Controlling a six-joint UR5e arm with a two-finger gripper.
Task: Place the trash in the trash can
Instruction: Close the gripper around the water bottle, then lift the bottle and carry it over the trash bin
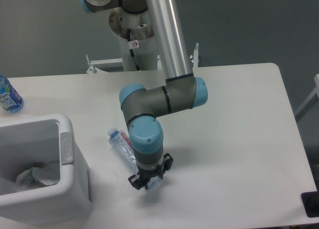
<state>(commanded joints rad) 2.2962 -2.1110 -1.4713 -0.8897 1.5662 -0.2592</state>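
Clear red-lettered bottle (122,145) lies beside the white trash can (75,189), which holds the crumpled wrapper (36,176)

A big white table (239,139) with round corners stands on a dark grey floor (249,24)
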